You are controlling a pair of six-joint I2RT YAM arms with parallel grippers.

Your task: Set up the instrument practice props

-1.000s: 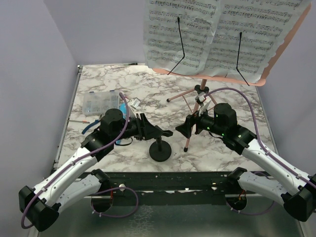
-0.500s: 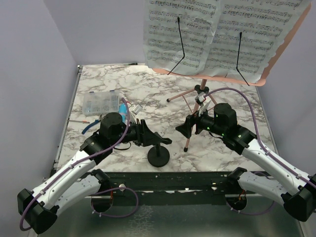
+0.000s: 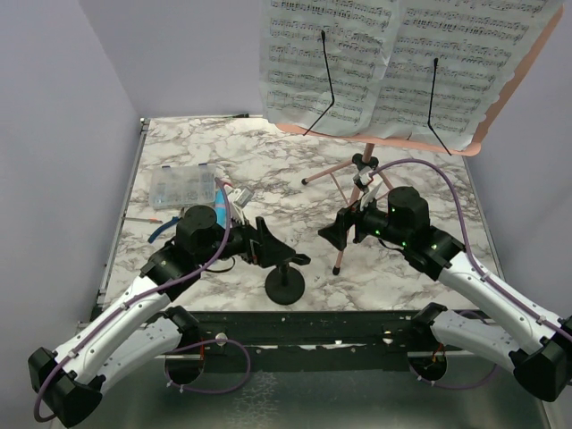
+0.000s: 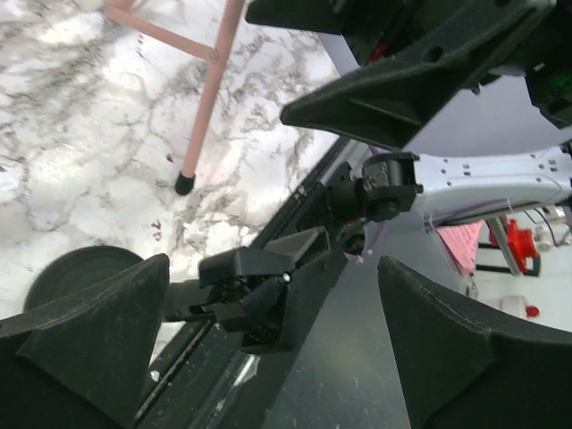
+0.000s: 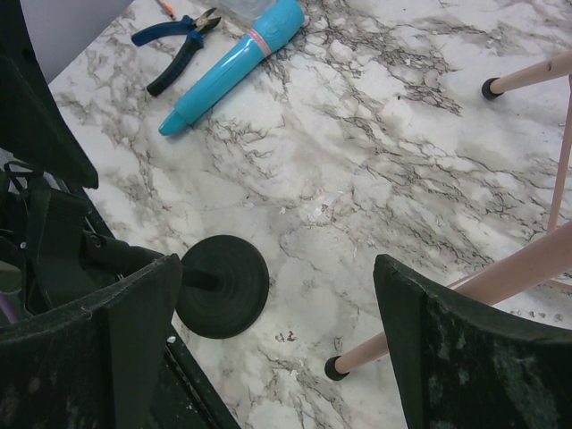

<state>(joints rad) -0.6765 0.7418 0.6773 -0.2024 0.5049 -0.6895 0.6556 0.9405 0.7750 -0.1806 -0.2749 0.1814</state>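
Mic stand (image 3: 285, 284), small and black, stands upright on its round base at the near edge of the marble table (image 3: 268, 161), roughly midway between the two arms. The clip at its top sits between the fingers of the left gripper (image 3: 279, 248). The left wrist view shows that gripper (image 4: 273, 268) spread wide, with a gap on each side of the clip, so it grips nothing.

Just right of the mic stand is the capped foot of one leg of the pink music stand (image 3: 342, 243). The stand's pole rises behind and to the right of the mic stand, up to a tilted panel. Two white sheet-music pages (image 3: 331, 54) rest side by side on that panel, each with a thin black wire arm across it.

The right gripper (image 3: 332, 234) hangs above the table to the right of the mic stand, close to that pink leg. Its fingers are also wide apart, with nothing between them. From its wrist view (image 5: 277, 268) the leg runs behind one finger, and I cannot tell whether they touch.

Left of the mic stand and farther back, well apart from its base, the blue microphone (image 5: 234, 64) lies flat on the marble. Blue-handled pliers (image 5: 179, 45) lie just beyond it. A clear plastic box (image 3: 183, 185) sits farther back still on that same left side.
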